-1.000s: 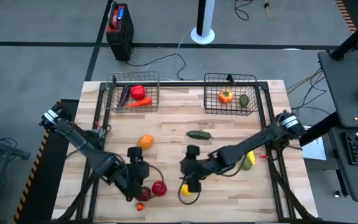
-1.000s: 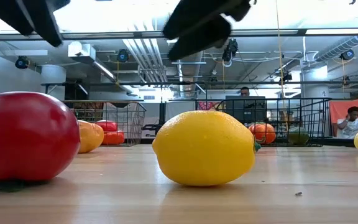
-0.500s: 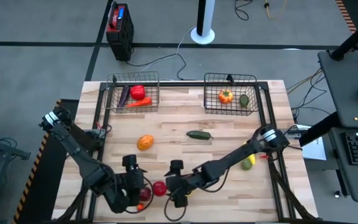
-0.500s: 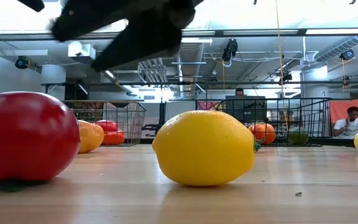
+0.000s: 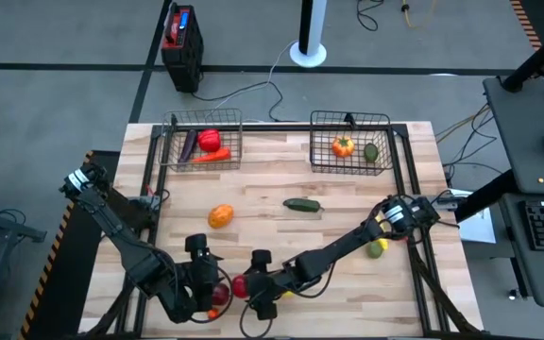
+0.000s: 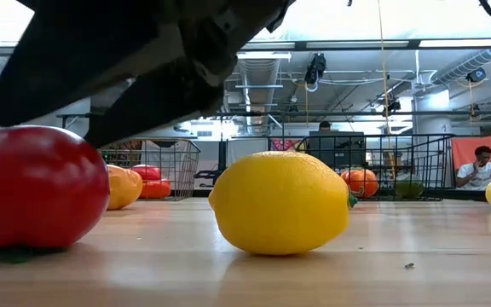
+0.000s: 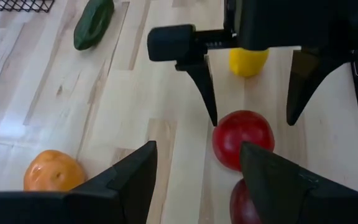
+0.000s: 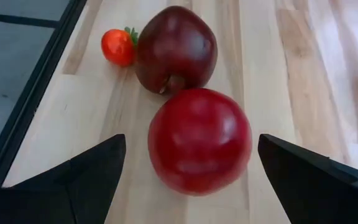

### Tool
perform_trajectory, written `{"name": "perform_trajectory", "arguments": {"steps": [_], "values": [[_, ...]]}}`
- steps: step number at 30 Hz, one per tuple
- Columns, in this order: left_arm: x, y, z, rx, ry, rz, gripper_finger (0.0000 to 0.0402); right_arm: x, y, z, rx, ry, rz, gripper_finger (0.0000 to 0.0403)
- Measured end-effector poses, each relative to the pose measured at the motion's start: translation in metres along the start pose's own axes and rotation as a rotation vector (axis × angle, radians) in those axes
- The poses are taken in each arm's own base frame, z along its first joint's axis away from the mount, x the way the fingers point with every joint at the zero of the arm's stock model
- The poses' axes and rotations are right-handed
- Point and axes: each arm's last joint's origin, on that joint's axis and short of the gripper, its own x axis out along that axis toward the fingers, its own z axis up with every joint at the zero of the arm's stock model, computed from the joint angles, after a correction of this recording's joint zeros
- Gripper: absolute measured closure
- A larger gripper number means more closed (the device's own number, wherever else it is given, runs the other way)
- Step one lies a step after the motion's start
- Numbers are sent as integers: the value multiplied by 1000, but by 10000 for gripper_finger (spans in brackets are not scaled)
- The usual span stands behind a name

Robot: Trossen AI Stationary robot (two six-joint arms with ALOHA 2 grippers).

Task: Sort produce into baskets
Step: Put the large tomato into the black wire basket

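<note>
A round red produce piece (image 8: 199, 140) lies on the table near its front edge, with a dark red apple (image 8: 176, 50) and a small red piece (image 8: 118, 46) just beyond it. My right gripper (image 8: 191, 140) is open. Its fingers stand on either side of the red piece (image 7: 243, 140) without touching it. A yellow lemon (image 6: 280, 202) rests on the table right of the red piece. My left gripper (image 7: 197, 146) hovers open at the left of these pieces (image 5: 206, 276), holding nothing. The two wire baskets (image 5: 203, 142) (image 5: 350, 144) stand at the far edge with produce in them.
An orange piece (image 5: 220, 216) and a green cucumber (image 5: 301, 204) lie mid-table. A yellow-green piece (image 5: 376, 247) lies under the right arm near the right edge. The two grippers stand close together (image 5: 250, 288) at the front. Bare wood lies between the baskets and the loose pieces.
My right gripper has swung from above the lemon toward the table's left and near edge and come down around the round red piece. My left gripper drew slightly toward the near edge early on, then held still. No produce has moved.
</note>
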Motion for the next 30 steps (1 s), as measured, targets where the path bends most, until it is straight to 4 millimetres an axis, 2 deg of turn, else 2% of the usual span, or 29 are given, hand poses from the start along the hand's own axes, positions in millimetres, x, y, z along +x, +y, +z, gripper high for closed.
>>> {"name": "perform_trajectory", "arguments": {"steps": [8, 12, 17, 26, 30], "values": [[0, 0, 0, 0, -5, 5, 192, 21, -3, -10, 17, -19, 41, 44], [0, 1, 0, 0, -18, 17, 192, 25, -7, -11, 24, -21, 38, 44], [1, 1, -1, 3, -17, 20, 192, 26, -10, -12, 27, -13, 31, 49], [1, 1, 0, 20, -35, 39, 192, 25, -9, -11, 17, -12, 37, 102], [1, 2, 0, 33, -37, 42, 192, 18, -10, -8, 8, 1, 38, 102]]}}
